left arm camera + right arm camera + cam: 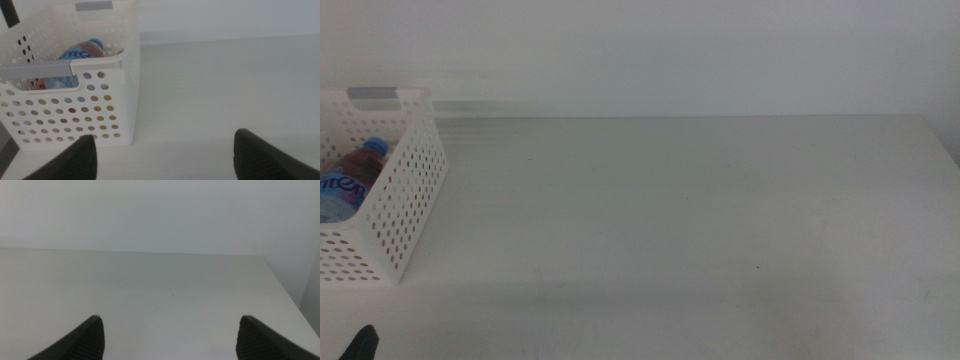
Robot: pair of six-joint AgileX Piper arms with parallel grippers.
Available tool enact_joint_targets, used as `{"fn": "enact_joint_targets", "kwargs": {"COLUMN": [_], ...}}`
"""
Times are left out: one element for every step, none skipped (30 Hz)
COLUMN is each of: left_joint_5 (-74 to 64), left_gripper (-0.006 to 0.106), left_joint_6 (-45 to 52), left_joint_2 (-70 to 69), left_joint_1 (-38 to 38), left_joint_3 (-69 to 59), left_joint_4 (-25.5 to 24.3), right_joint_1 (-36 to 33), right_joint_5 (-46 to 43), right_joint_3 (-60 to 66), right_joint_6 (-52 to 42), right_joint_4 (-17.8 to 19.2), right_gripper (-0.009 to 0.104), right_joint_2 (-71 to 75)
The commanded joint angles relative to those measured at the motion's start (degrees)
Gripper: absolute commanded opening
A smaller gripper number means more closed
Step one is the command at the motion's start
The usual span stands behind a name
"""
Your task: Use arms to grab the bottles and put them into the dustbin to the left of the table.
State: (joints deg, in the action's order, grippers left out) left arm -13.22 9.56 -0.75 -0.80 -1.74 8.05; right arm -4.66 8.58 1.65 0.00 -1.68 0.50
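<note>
The white perforated dustbin (405, 200) stands at the table's left edge, grey tab on its far rim. Inside it lies a blue-capped bottle (350, 178) with a blue label, with something reddish beside it; the left wrist view shows the same bottle (80, 52) through the dustbin (115, 95). My left gripper (165, 152) hovers open and holds nothing, just in front of the bin; only a dark tip (362, 345) shows at the middle view's bottom left. My right gripper (170, 337) is open over bare table (700, 220), out of the middle view.
The white tabletop ends at a far edge against a pale wall and at a right edge (285, 295).
</note>
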Motion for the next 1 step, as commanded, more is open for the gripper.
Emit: {"fn": "enact_joint_targets", "kwargs": {"left_joint_5": [4.5], "left_gripper": [0.09], "left_joint_6": [-0.5], "left_joint_2": [-0.9], "left_joint_1": [0.0], "left_joint_3": [-0.3], "left_joint_4": [0.7], "right_joint_1": [0.3], "right_joint_5": [-4.3], "right_joint_3": [-0.5], "right_joint_6": [-0.5], "right_joint_4": [0.3], "right_gripper": [0.074], "right_joint_2": [1.6]}}
